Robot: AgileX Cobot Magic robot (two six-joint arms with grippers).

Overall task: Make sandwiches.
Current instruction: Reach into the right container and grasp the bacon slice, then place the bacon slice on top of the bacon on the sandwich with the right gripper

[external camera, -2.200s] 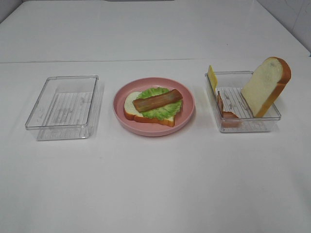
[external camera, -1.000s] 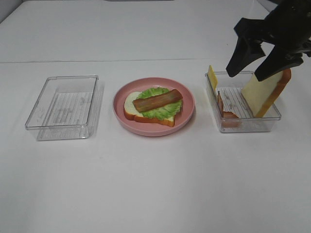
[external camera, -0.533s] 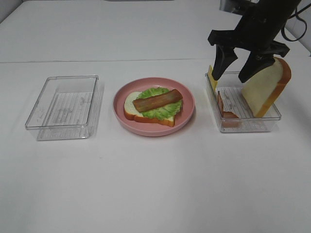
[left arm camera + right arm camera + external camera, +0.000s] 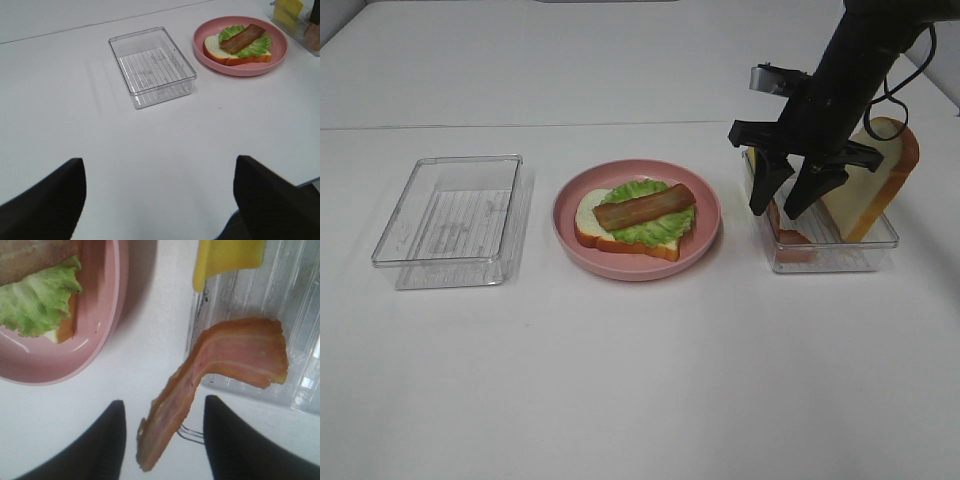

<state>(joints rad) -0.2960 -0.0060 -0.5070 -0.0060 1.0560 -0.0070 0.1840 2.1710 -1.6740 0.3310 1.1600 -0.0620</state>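
Bacon strip [image 4: 235, 357] droops over the tray rim [image 4: 196, 330] between parted fingers [image 4: 112, 440] of the right pincer [image 4: 165, 402]; left pincer [image 4: 159, 162] gapes wide.

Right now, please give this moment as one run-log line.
right gripper: open, straddling bacon strip on tray wall | left gripper: open, over table | plate: bread, lettuce, bacon

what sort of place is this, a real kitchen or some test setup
Probably a robot test bench, not a kitchen: bare white table, toy sandwich on a pink plate, black robot arm over a clear tray.
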